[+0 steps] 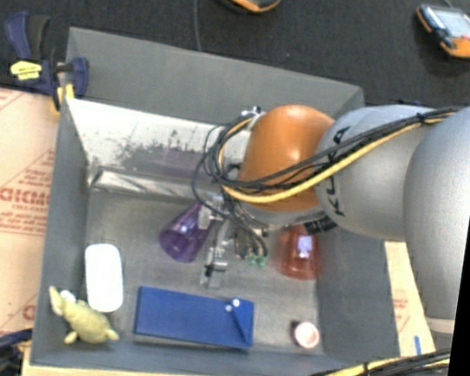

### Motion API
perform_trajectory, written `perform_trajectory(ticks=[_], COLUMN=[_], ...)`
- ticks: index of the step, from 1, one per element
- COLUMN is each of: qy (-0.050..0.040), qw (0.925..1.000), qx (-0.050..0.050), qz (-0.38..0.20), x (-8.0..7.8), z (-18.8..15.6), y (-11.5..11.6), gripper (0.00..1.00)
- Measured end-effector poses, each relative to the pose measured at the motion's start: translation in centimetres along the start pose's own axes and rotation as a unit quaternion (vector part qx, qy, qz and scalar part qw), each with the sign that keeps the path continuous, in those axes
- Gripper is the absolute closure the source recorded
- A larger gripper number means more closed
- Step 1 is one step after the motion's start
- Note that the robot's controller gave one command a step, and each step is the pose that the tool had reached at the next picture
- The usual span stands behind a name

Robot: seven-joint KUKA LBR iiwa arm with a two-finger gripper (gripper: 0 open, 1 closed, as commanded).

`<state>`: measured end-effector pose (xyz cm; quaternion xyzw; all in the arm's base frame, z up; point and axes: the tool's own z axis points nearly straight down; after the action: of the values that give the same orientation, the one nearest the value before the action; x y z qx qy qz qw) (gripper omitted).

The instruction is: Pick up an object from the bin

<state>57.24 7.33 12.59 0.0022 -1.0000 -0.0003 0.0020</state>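
Along the near wall of the bin (68, 202) are seen a yellow-green toy animal (80, 319), a white oblong piece (103, 277), a flat blue box (189, 318) and a small round cap (307, 335). Just behind the box the gripper (213, 274) is held low over bare floor, with a purple cup (180, 236) just beside it on the view's left and a red translucent piece (299, 254) farther right. Whether it is open or closed cannot be told.
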Motion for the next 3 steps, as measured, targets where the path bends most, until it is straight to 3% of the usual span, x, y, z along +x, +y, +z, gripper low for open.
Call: perform_trajectory(ticks=[1,2,3], qy=[-0.0035,-0.0044,-0.0047], qw=[1.0,1.0,0.9997], qx=[0.0,-0.001,0.0], qz=[0.001,0.001,-0.024], x=[-0.2,-0.4,-1.5], z=[-0.5,-3.3,-3.5], y=[0.0,0.3,1.0], gripper=[0.0,0.0,0.0])
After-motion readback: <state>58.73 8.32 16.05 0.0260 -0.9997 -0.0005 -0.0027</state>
